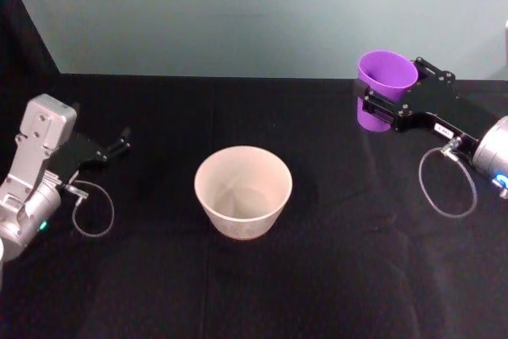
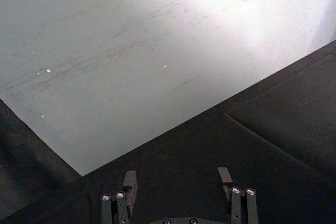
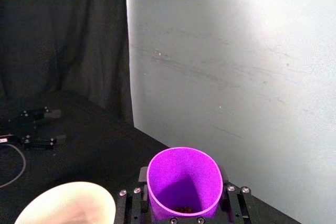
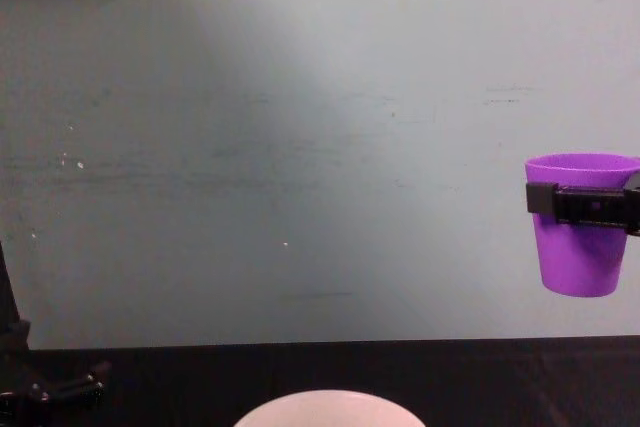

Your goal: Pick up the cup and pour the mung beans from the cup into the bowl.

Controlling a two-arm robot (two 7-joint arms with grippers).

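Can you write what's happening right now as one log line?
right gripper: shut on small purple plastic cup, upright, held above table | wide pale pinkish-white bowl: empty | left gripper: open, parked left

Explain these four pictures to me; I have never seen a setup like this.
This is a robot with two arms, each ending in a two-fingered gripper. One picture looks down from its head, one forward from its chest, one from each wrist. A pale bowl stands on the black table. The right gripper holds a purple cup upright in the air, right of the bowl; small dark beans lie inside. The left gripper is open at the left, empty.
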